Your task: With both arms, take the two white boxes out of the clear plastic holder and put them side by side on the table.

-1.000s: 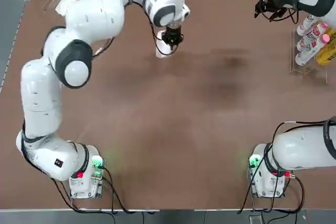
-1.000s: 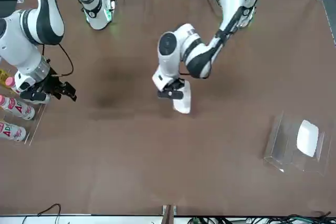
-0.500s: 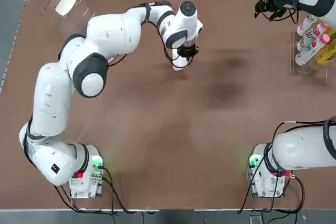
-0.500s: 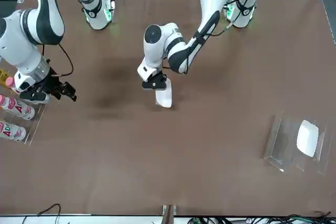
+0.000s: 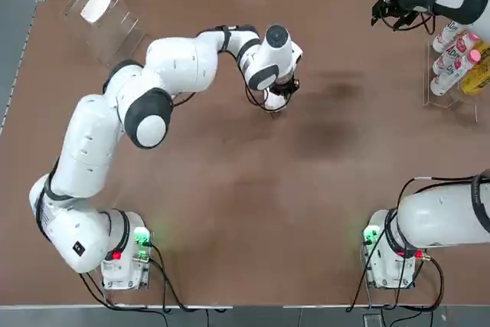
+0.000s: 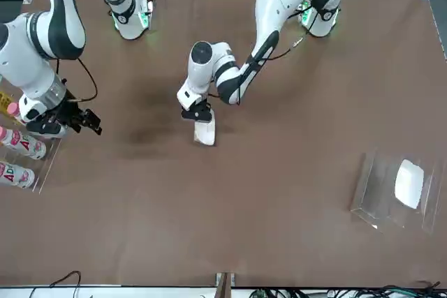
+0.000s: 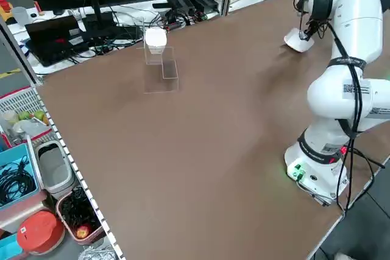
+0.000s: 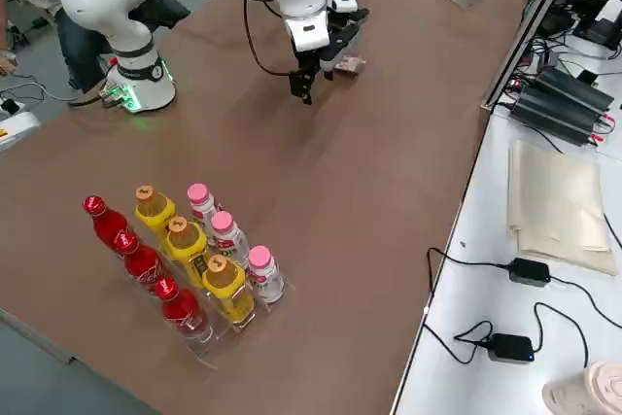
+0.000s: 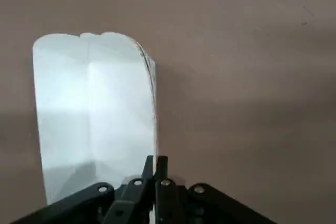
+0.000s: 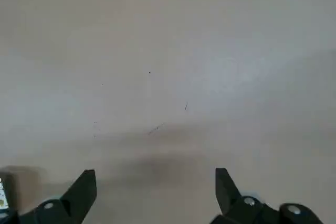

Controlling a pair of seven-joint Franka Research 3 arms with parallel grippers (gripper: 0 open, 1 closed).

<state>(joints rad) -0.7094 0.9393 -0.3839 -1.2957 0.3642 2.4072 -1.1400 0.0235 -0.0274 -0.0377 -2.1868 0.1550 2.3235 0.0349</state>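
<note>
My left gripper point(image 5: 280, 94) is shut on one white box point(image 5: 273, 102) over the far middle of the table point(image 5: 253, 212). In the front view the box point(image 6: 204, 131) hangs low under the gripper point(image 6: 198, 112), close to the tabletop. The left wrist view shows the fingers point(image 9: 155, 167) pinched on the box point(image 9: 94, 114) at its edge. The other white box point(image 5: 96, 5) stands in the clear plastic holder point(image 5: 116, 28) at the far left corner, also the box point(image 6: 409, 183) in the front view. My right gripper point(image 5: 387, 10) hovers open at the far right, nothing between its fingers point(image 10: 79, 192).
A clear rack of pink-capped, yellow and red bottles point(image 5: 453, 59) stands at the right edge, just beside the right gripper point(image 6: 75, 120). Cables and devices lie beyond the table's far edge. The left arm's links point(image 5: 138, 105) stretch across the left half of the table.
My left gripper has carried the white box to the robot's right and a little nearer, and lower toward the tabletop. The right arm has not moved.
</note>
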